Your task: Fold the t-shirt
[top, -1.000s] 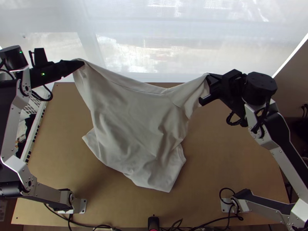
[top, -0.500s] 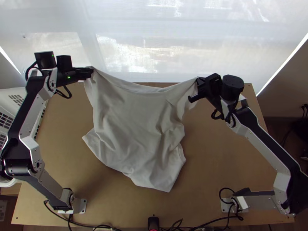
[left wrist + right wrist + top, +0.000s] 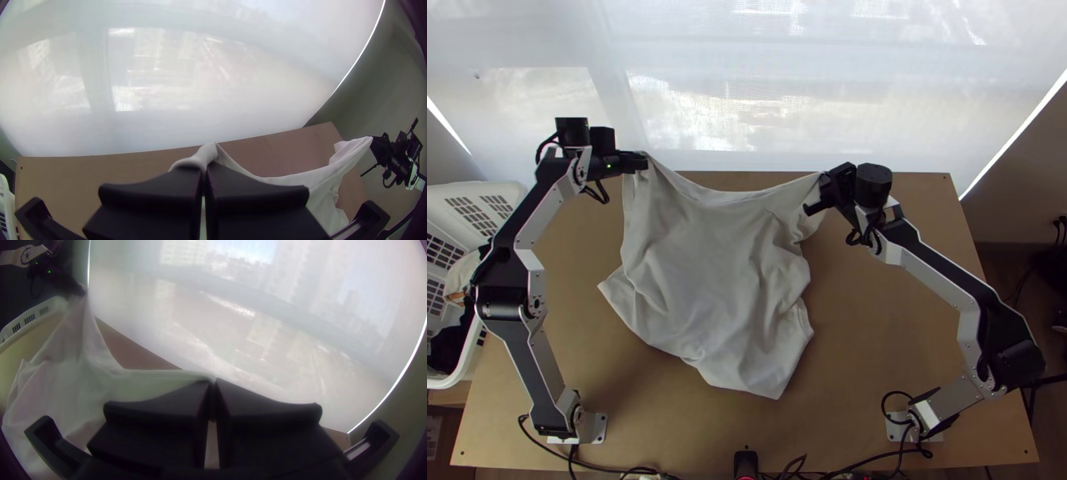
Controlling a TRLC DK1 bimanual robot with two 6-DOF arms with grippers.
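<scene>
While the left gripper (image 3: 203, 171) and right gripper (image 3: 213, 386) each clench a raised corner of the t-shirt (image 3: 707, 264) near the bench's (image 3: 907, 320) far edge, the remaining cloth rests rumpled on the bench. Gripper spacing is now reduced, slackening the span; lay-down probably precedes folding.

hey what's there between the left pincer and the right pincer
The t-shirt stretches between the left pincer and the right pincer, its far edge sagging midway, as the top view shows.
</scene>
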